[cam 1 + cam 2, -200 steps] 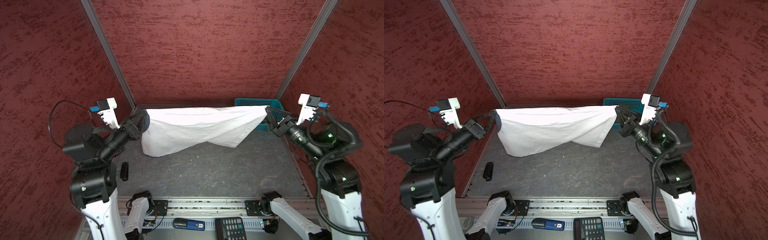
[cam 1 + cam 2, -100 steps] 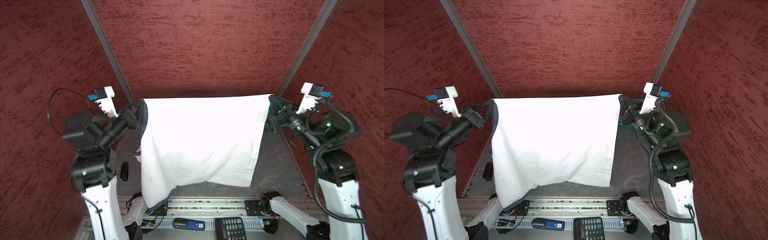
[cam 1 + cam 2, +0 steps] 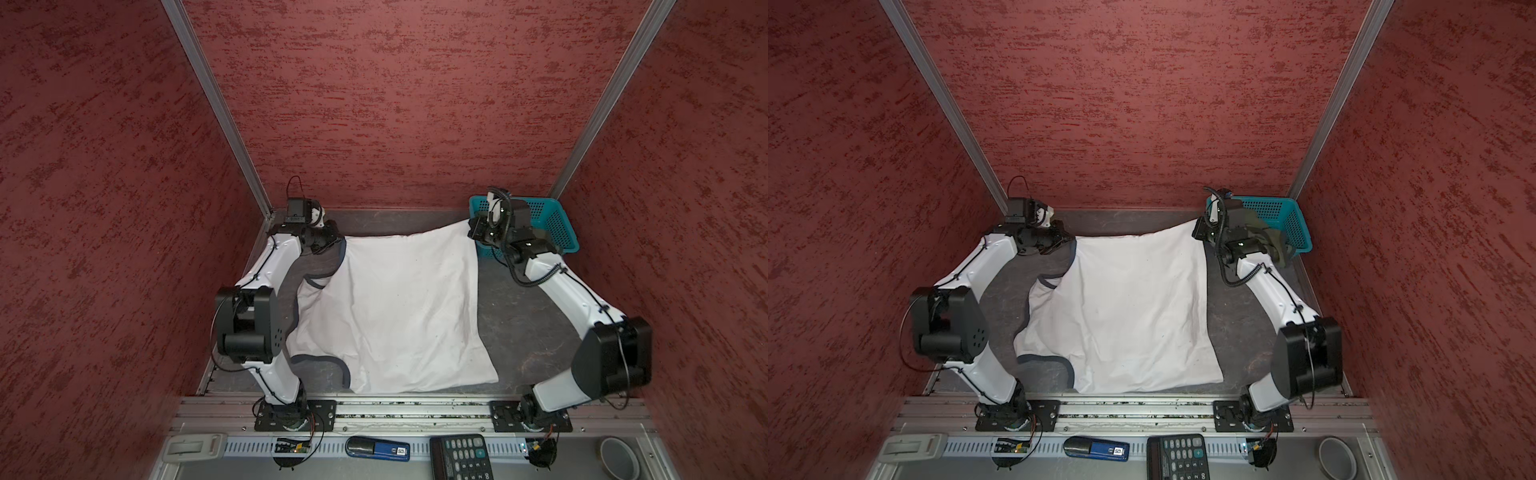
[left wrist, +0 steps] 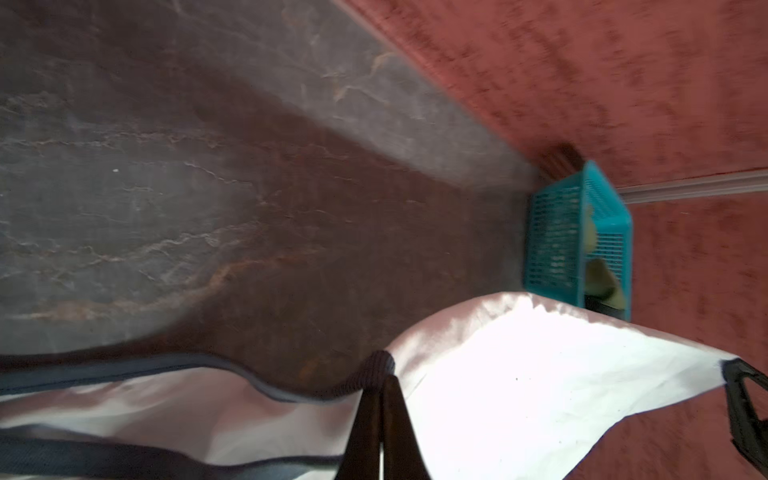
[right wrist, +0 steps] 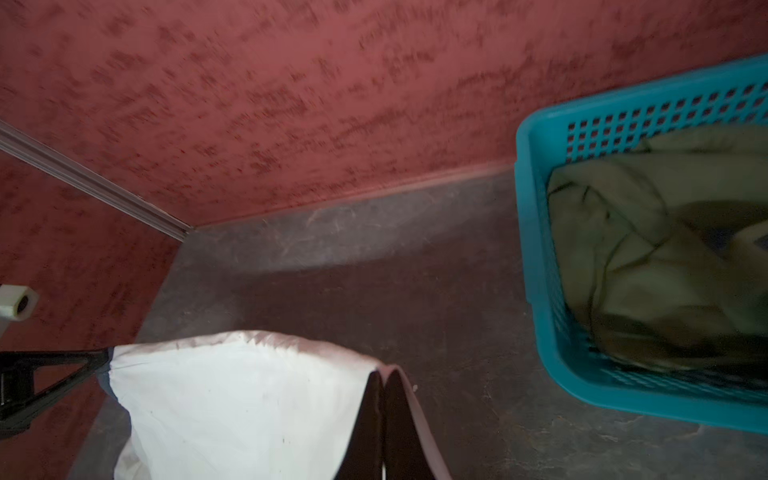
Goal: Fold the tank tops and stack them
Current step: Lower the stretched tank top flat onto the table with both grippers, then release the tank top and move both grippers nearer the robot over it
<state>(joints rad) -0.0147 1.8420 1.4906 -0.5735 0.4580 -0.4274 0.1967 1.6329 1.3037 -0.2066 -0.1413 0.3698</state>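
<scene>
Fingers [image 4: 368, 428] of the left gripper [image 4: 381, 380] are pinched together on the navy-trimmed far corner of the white tank top [image 3: 399, 311]. The right gripper [image 5: 382, 376] is likewise clamped on the opposite far corner. The shirt's far edge spans between the two. The rest lies spread on the dark table [image 3: 519, 316], armholes toward the left arm, near edge by the front rail. The olive tank top [image 5: 648, 249] sits crumpled in the teal basket [image 5: 536, 257] in the far right corner, just beside the right gripper.
</scene>
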